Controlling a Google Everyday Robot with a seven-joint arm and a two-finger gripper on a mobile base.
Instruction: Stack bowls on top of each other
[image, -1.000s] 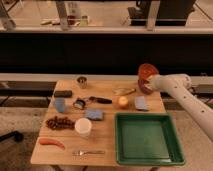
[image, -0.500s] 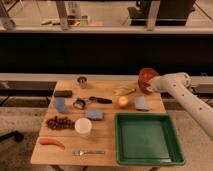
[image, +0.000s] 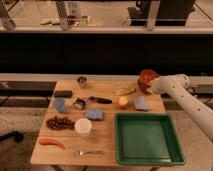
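One reddish-orange bowl (image: 145, 79) with a darker red inside shows at the table's far right corner. It is tilted and held just above the tabletop. My gripper (image: 152, 86) sits at the end of the white arm that reaches in from the right, and it is shut on the bowl's right side. A purple bowl is under the reddish-orange one. The white cup (image: 83, 127) stands at the front left of the wooden table (image: 107, 127), and the small metal cup (image: 82, 81) at the back left.
A green tray (image: 147, 137) fills the front right. An orange (image: 122, 101), a banana (image: 124, 91) and a blue-grey block (image: 141, 103) lie near the bowl. Grapes (image: 59, 122), a fork (image: 89, 152), more blue blocks and a black-handled tool lie to the left.
The gripper has moved down and slightly left with the bowl, bringing it closer to the tabletop at the far right corner. Nothing else has moved.
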